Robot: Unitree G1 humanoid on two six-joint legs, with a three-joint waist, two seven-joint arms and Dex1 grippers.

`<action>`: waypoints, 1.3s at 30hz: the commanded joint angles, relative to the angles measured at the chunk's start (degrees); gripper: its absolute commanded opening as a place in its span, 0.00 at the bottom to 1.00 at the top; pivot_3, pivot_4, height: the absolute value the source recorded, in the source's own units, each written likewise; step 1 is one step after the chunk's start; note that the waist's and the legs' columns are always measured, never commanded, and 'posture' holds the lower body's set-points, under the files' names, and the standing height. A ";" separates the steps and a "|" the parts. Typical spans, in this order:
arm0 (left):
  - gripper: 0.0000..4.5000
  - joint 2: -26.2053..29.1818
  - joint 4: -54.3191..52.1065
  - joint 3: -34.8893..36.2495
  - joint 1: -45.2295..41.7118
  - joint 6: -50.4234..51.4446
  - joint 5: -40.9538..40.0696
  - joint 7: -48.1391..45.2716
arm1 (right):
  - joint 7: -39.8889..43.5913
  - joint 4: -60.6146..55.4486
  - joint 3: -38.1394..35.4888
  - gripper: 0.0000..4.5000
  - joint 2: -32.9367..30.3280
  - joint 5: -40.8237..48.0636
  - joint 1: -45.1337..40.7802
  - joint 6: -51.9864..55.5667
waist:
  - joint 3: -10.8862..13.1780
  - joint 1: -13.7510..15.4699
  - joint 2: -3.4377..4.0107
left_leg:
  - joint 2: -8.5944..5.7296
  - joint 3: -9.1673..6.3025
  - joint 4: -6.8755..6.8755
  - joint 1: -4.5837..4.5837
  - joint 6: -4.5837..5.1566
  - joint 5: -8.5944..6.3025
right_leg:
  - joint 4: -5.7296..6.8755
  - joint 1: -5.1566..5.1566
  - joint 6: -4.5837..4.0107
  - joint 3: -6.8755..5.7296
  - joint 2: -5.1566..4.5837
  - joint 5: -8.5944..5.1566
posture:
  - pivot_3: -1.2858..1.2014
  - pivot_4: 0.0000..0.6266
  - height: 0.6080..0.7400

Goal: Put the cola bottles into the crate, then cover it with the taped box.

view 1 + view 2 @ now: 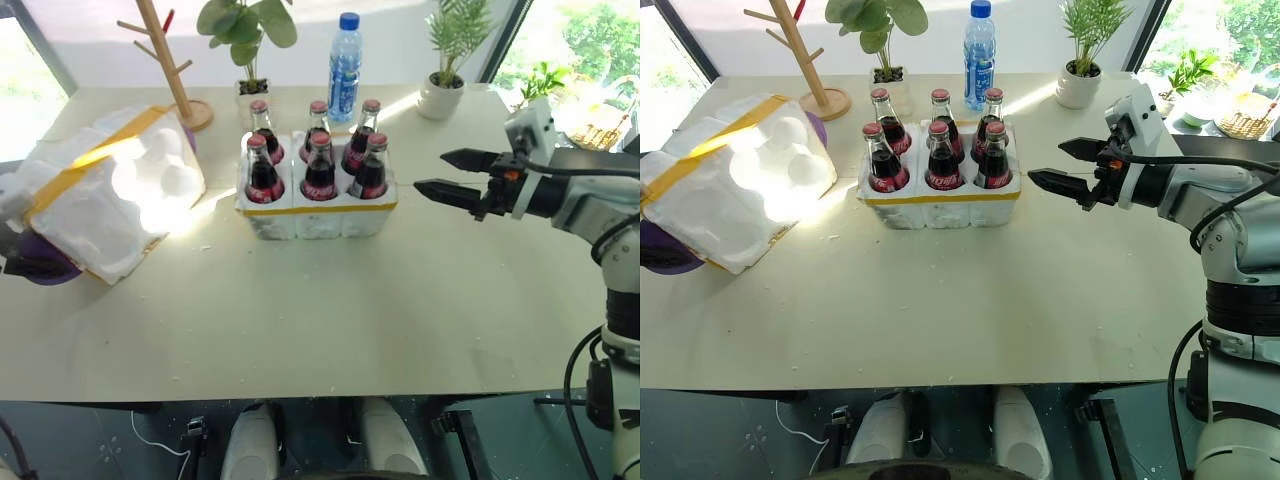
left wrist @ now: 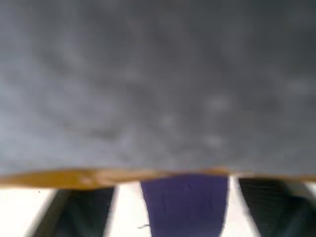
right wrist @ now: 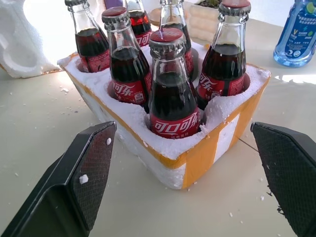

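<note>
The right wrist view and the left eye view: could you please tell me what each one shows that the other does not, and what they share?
The right wrist view alone shows the labels on the cola bottles close up, foam crumbs on the table, and the textured inner pads of the right pincer, standing wide open.

The left eye view alone shows most of the taped box lying tilted on the left with its hollow side facing out, the wooden stand and two potted plants.

Both show six bottles standing in the crate, the water bottle and part of the taped box.
</note>
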 commanded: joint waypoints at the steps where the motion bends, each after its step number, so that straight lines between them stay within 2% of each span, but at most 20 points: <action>1: 0.36 -0.49 1.36 0.02 -1.51 -0.96 1.58 0.43 | -0.50 -3.39 -2.17 1.00 -0.92 1.34 0.33 0.14 | 0.00 0.00 -0.01 | 0.00 0.00 0.00 0.00 0.00 0.00 | 0.00 0.01 0.00 0.00 -0.01 0.00 | 0.52 0.24 1.00; 3: 0.13 -0.28 1.70 -0.15 -1.88 -1.58 2.07 -0.12 | -0.58 -3.70 -2.08 1.00 -0.95 1.36 0.77 0.12 | -0.01 -0.01 -0.02 | -0.01 -0.02 0.01 0.00 0.00 0.00 | 0.00 0.02 0.00 -0.01 0.00 0.00 | 0.52 0.24 1.00; 4: 0.07 -0.16 1.65 -0.19 -2.12 -1.60 2.27 -0.46 | -0.56 -3.69 -2.07 1.00 -0.98 1.38 0.90 0.06 | -0.01 -0.04 -0.02 | -0.01 -0.03 0.01 0.00 0.00 0.00 | 0.00 0.02 0.00 -0.01 0.00 0.00 | 0.52 0.24 1.00; 5: 0.06 -0.09 1.59 -0.20 -2.42 -1.53 2.46 -0.66 | -0.49 -3.55 -2.05 1.00 -1.04 1.37 0.96 -0.07 | -0.02 -0.06 -0.03 | 0.00 -0.03 0.01 0.00 0.00 0.00 | 0.00 0.02 0.00 -0.01 0.00 0.00 | 0.52 0.24 1.00; 11: 0.06 0.11 -0.21 2.44 -2.98 -6.41 2.06 5.32 | 1.91 -3.60 -3.41 1.00 -3.65 2.48 2.64 0.53 | 0.00 -0.08 -0.05 | 0.00 -0.04 0.00 -0.01 0.00 0.00 | 0.00 0.01 0.01 -0.02 0.01 0.00 | 0.52 0.24 1.00; 14: 0.06 -0.40 -2.92 6.02 -3.70 -9.00 0.32 12.69 | 1.51 -3.76 -4.46 1.00 -5.47 1.89 3.08 0.13 | 0.01 -0.14 -0.08 | 0.00 -0.04 0.01 -0.03 0.00 0.00 | -0.01 0.01 0.02 -0.01 -0.01 0.00 | 0.52 0.24 1.00; 18: 0.06 -1.98 -11.53 12.26 -3.30 -11.63 -2.64 22.08 | 0.46 -2.55 -6.56 1.00 -7.13 2.15 2.99 1.31 | 0.00 -0.15 -0.16 | 0.00 -0.06 0.01 -0.04 0.00 0.00 | 0.00 0.01 0.03 -0.02 -0.01 0.01 | 0.52 0.24 1.00; 22: 0.06 -7.49 -23.53 16.85 -4.50 -17.54 -3.06 36.39 | -0.41 -3.42 -9.00 1.00 -7.88 2.62 4.84 2.06 | -0.01 0.10 -0.18 | -0.01 -0.06 0.03 -0.04 0.00 0.00 | 0.01 0.04 0.13 -0.01 -0.01 0.07 | 0.52 0.24 1.00; 27: 0.06 -12.61 -31.74 13.86 -4.45 -28.92 2.35 46.33 | -0.47 -4.29 -10.25 1.00 -8.39 2.80 7.96 1.87 | -0.01 -0.11 -0.18 | -0.08 -0.06 0.05 0.00 0.00 0.00 | -0.03 0.14 0.25 0.02 -0.02 0.14 | 0.52 0.24 1.00; 33: 0.06 -17.36 -31.02 6.50 -7.55 -39.81 11.38 53.09 | -1.13 -4.23 -11.82 1.00 -8.79 3.07 9.88 1.57 | -0.02 -0.10 -0.17 | -0.08 -0.05 0.04 0.06 -0.01 0.01 | 0.01 0.14 0.25 0.04 0.02 0.15 | 0.52 0.24 1.00; 39: 0.06 -20.06 -31.14 2.77 -5.53 -45.19 16.09 56.40 | -1.93 -7.08 -13.36 1.00 -8.19 4.31 12.39 1.91 | -0.02 -0.22 -0.17 | -0.08 -0.05 0.04 0.06 -0.01 0.01 | -0.03 0.16 0.26 0.05 0.00 0.15 | 0.52 0.24 1.00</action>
